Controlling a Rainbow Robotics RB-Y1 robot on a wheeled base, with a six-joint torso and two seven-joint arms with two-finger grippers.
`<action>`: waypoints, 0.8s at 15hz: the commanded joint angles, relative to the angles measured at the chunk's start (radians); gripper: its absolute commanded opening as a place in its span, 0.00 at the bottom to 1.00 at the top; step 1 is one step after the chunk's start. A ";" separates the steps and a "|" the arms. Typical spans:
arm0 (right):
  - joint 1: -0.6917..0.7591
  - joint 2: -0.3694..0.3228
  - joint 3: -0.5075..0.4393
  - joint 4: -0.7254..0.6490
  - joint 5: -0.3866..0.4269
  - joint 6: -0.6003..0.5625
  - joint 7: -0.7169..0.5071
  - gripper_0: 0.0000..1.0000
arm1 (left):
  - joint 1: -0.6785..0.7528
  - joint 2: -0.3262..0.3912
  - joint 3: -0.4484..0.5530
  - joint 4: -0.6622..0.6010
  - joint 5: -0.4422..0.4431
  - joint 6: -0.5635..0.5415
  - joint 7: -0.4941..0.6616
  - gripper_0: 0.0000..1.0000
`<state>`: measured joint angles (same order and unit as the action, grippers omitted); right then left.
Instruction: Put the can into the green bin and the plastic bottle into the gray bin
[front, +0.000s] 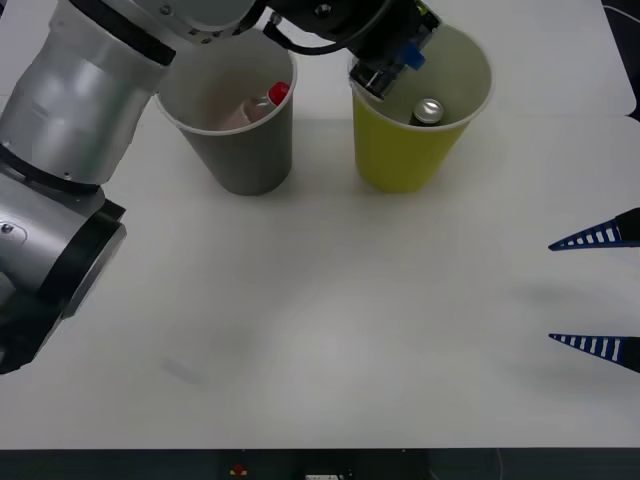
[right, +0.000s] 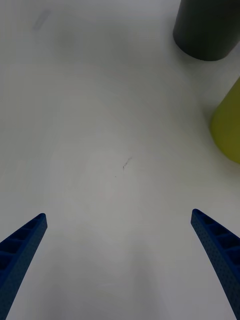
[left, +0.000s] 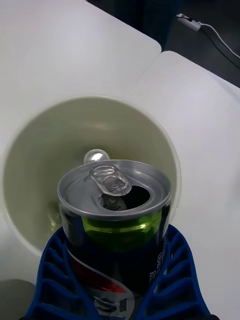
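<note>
Your left gripper (left: 117, 280) clamps the small dark-sided metal can (left: 116, 215) above the large yellow-green cup-shaped bin (left: 30, 165), twelve o'clock on the table; released off-centre, it could strike the rim.

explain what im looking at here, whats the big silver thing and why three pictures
The big silver thing is one arm of a two-armed robot standing at a white table. The wide picture comes from a camera above the arms, looking down at the table. The two tall pictures come from small cameras on the wrists, so each shows that arm's own blue fingers at the bottom.

Two large cup-shaped bins stand on the table. The gray bin already has the plastic bottle with its red cap inside. The left gripper is reaching over the green bin and is shut on the can, holding it upright above the bin's open mouth. The right gripper waits open and holding nothing at the table's right side.
</note>
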<state>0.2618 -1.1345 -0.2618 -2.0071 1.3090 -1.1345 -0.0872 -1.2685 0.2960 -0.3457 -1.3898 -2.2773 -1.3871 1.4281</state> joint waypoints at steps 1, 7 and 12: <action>0.000 0.000 0.000 0.000 0.000 0.000 0.000 1.00 | -0.069 -0.061 -0.015 0.160 -0.019 0.114 0.000 0.00; 0.000 0.000 0.000 0.000 0.000 0.000 0.000 1.00 | -0.091 -0.089 -0.019 0.242 -0.047 0.192 -0.005 0.00; 0.000 0.000 0.000 0.000 0.000 0.000 0.000 1.00 | -0.089 -0.086 -0.019 0.241 -0.056 0.175 -0.017 1.00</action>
<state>0.2618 -1.1345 -0.2618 -2.0071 1.3090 -1.1345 -0.0873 -1.3579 0.2092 -0.3651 -1.1474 -2.3333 -1.2069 1.4116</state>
